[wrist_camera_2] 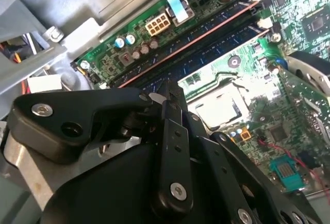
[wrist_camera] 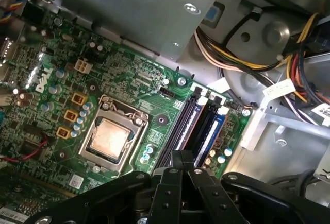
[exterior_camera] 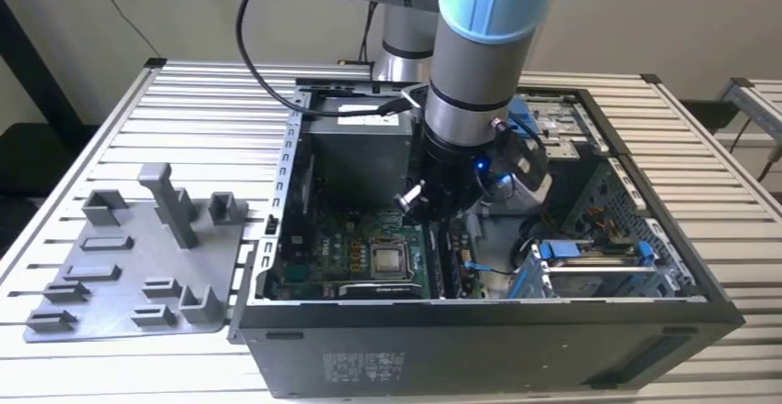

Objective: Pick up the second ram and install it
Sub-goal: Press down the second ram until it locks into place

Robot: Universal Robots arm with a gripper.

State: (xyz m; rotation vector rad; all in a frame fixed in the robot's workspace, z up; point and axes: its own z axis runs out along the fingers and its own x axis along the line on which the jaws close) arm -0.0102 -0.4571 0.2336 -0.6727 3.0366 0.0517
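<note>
1. Table point(exterior_camera: 146, 120) of slatted metal carries everything in the exterior view.
2. An open computer case point(exterior_camera: 489, 349) lies on its side on the table, toward the exterior view's right, with its inside facing up.
3. The robot arm point(exterior_camera: 483, 74) comes down from above into the middle of the case.
4. A grey plastic tray point(exterior_camera: 123, 276) with raised holder blocks sits on the table just beside the case, on the exterior view's left.
5. The green circuit board point(wrist_camera: 149, 80) covers the floor of the case in both wrist views. A bundle of coloured cables point(wrist_camera: 242, 44) runs past one corner of it.
6. The processor point(wrist_camera: 111, 139) sits in its metal frame on the board, near the gripper's tip.
7. A bank of long memory slots point(wrist_camera: 198, 118) – dark and blue, with pale latches at the far end – runs alongside the processor. The second wrist view shows the same slots point(wrist_camera_2: 206, 38).
8. The gripper point(wrist_camera: 181, 154) is clenched: its black fingers meet with no gap between them. Its tip hangs right over the near end of the slots.
9. The second ram cannot be picked out for certain. No stick juts from between the fingers, and whether it sits in the slot under the tip is not clear.
</note>
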